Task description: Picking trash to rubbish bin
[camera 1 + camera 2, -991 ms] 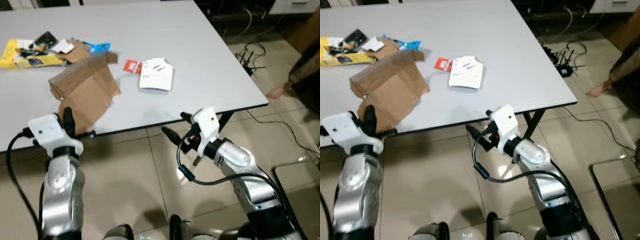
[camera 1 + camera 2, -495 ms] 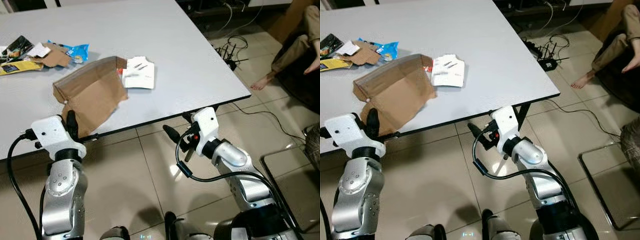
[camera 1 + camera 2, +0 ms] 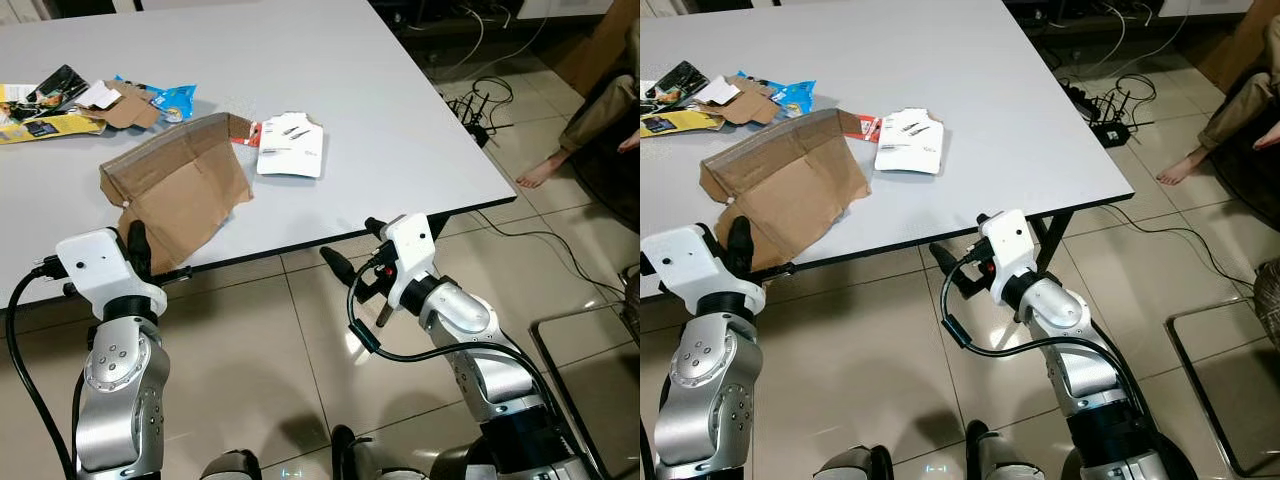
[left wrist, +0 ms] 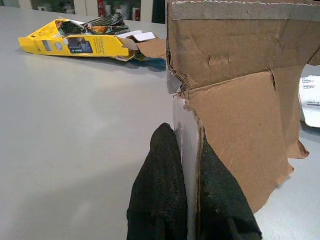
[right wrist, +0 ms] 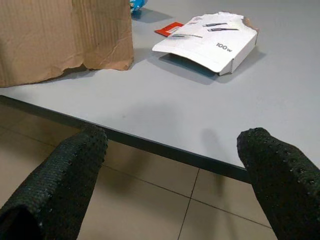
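Left gripper (image 4: 187, 165) raised at the tabletop (image 3: 420, 120) edge, jaws closed on the cardboard piece (image 3: 180, 185), right gripper (image 5: 175, 165) level with that edge, its 2 black fingers (image 5: 65, 175) spread wide, both silver arms bent forward

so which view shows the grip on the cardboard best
The left wrist view: the left gripper has its jaws shut on the edge of the cardboard. Both eye views show the whole sheet; the right wrist view shows one corner.

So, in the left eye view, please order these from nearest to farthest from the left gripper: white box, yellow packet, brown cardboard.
1. Brown cardboard: pinched in the left gripper at the table's near edge.
2. White box: mid-table, toward the robot's right.
3. Yellow packet: far left, among the other wrappers.
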